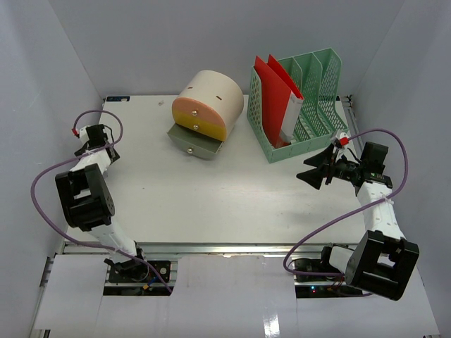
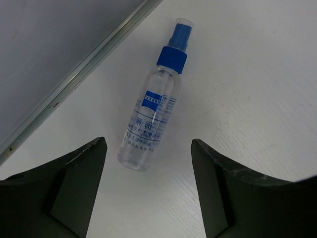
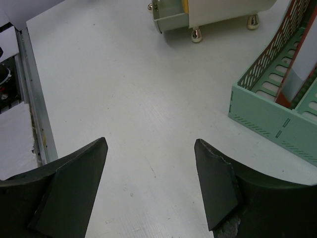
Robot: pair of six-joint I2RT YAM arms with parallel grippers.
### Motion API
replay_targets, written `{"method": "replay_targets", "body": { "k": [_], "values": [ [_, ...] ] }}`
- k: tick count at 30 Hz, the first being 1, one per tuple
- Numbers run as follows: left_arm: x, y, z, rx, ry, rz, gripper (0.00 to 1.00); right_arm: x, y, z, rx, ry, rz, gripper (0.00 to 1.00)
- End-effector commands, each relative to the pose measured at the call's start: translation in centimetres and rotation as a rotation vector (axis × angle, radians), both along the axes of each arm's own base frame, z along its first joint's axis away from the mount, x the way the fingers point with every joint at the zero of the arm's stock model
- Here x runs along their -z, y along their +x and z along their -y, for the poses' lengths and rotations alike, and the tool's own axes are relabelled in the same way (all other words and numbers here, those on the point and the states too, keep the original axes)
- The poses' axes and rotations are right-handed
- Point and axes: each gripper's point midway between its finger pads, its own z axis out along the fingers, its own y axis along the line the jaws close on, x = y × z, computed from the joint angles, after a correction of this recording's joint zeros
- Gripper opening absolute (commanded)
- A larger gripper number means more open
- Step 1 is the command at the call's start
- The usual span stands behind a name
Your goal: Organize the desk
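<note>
Tabletop [image 1: 211, 190]: a large flat white rectangle with a matte, faintly grained surface, spread ahead of both arms, and a ribbed aluminium rail [image 1: 211, 246] along its near edge. At the back stand a rounded cream drawer box [image 1: 208, 109], its lowest drawer pulled out, and a mint perforated plastic file rack [image 1: 299, 105] holding red folders [image 1: 275, 91]. The left gripper [image 2: 148, 143] is spread wide over a clear, blue-capped spray bottle [image 2: 153, 109] lying flat. The right gripper [image 3: 151, 143] gapes over bare surface.
</note>
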Motion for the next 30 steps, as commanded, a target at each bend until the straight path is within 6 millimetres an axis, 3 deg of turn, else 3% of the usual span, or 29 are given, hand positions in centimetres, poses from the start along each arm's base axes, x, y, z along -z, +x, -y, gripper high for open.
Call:
{"method": "replay_targets", "body": {
  "k": [1, 9, 14, 19, 22, 25, 27, 30],
  "values": [
    [0.9, 0.8, -1.1, -0.012, -0.052, 0.003, 0.75, -0.7, 0.2, 0.0, -0.011, 0.008, 0.022, 0.77],
    [4.1, 0.9, -0.6, 0.021, -0.181, -0.013, 0.62, -1.1, 0.0, -0.1, -0.023, 0.017, 0.024, 0.77],
    [4.7, 0.6, 0.6, 0.05, -0.229, -0.006, 0.43, -1.3, 0.0, -0.2, -0.027, 0.019, 0.029, 0.77],
    [4.2, 0.9, 3.5, 0.125, -0.351, 0.061, 0.25, -1.6, -0.1, -0.2, -0.028, 0.014, 0.042, 0.77],
    [2.5, 1.3, 7.2, 0.209, -0.504, 0.175, 0.19, -1.7, -0.2, -0.2, -0.028, 0.012, 0.048, 0.77],
    [-0.9, 2.1, 12.6, 0.328, -0.75, 0.357, 0.13, -1.9, -0.3, -0.2, -0.026, 0.006, 0.059, 0.77],
    [-3.6, 1.4, 16.5, 0.422, -0.886, 0.449, 0.12, -2.1, -0.4, -0.2, -0.025, 0.0, 0.072, 0.77],
    [-6.0, -0.3, 22.3, 0.537, -1.053, 0.513, 0.11, -2.3, -0.5, -0.3, -0.027, 0.0, 0.079, 0.77]
  ]
}}
